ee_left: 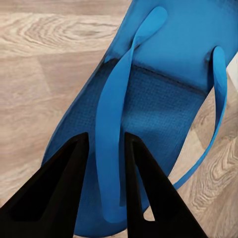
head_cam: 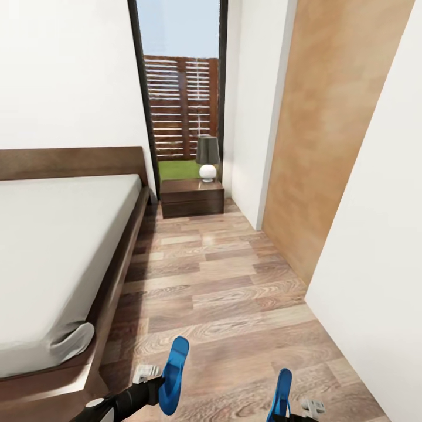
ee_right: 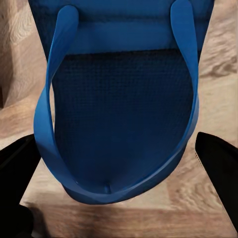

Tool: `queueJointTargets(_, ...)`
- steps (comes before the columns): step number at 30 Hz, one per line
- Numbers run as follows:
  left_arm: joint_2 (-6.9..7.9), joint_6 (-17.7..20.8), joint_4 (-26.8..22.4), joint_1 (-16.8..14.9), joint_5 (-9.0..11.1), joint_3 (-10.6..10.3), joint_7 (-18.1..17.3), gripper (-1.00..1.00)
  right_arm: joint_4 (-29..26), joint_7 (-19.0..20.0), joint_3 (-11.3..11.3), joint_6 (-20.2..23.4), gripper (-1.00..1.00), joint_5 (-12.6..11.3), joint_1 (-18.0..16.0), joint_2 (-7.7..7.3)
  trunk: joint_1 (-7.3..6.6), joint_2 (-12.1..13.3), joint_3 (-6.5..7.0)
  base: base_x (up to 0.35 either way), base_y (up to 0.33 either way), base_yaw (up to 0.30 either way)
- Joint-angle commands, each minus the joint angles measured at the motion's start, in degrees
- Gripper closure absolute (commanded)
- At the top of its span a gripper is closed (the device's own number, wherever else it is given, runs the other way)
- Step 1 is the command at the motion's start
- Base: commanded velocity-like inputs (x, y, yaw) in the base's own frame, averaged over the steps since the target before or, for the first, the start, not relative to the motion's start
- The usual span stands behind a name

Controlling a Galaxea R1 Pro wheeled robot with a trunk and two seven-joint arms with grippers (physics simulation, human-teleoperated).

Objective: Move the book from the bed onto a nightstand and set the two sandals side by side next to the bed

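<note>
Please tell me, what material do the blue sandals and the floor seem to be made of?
The left sandal and the right sandal look like matte rubber or foam: the footbeds show a fine woven-like texture and the straps are thin and smooth. The floor looks like brown wood planks, with visible grain and seams.

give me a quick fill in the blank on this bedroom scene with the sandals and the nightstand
1. Each hand carries one bright ____ sandal: the left hand has the left sandal, the right hand the right sandal.
2. On the nightstand stands a ____ with a dark shade and a round white base.
3. The bed lies on the robot's ____ side.
4. The left hand's fingers close on a ____ of its sandal.

Missing words: blue; lamp; left; strap
</note>
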Motion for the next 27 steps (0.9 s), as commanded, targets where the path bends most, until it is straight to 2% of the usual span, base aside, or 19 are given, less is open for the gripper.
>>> queueJointTargets(1,-0.32,-0.1,0.1,0.0,0.3,0.1,-0.1,1.0,0.0,0.1,-0.5,0.1,1.0,0.1,0.0,-0.01,0.02,0.0,-0.05,0.286,-0.071,0.0)
queueJointTargets(22,-0.68,-0.1,1.2,0.0,0.1,0.1,-0.1,1.0,-0.1,0.1,-0.5,0.1,1.0,0.1,-0.1,-0.01,0.02,0.0,-0.05,0.3,-0.145,0.0)
queueJointTargets(27,-0.68,-0.2,1.2,0.0,0.1,0.1,-0.1,1.0,-0.1,0.1,-0.5,0.1,1.0,0.2,-0.1,-0.01,0.02,0.0,-0.05,0.082,-0.041,0.113)
